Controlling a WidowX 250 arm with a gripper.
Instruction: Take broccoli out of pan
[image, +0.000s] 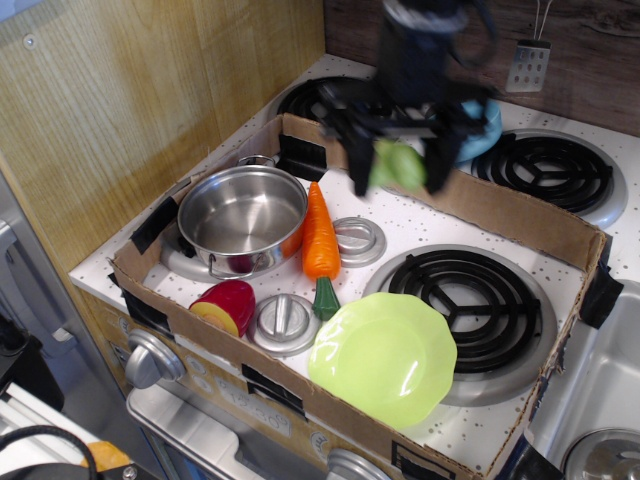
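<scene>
The steel pan (243, 218) stands empty on the front left burner. My gripper (398, 166) is shut on the light-green broccoli (397, 167) and holds it in the air above the middle of the stove top, well to the right of the pan and above the cardboard wall. The gripper and arm are motion-blurred.
An orange carrot (320, 240) lies right of the pan. A lime-green plate (382, 357) sits at the front. Silver discs (357, 240) (284, 322), a red and yellow toy (225, 306), a blue bowl (480, 125) and the cardboard wall (520, 215) are around. Utensils hang at the back wall.
</scene>
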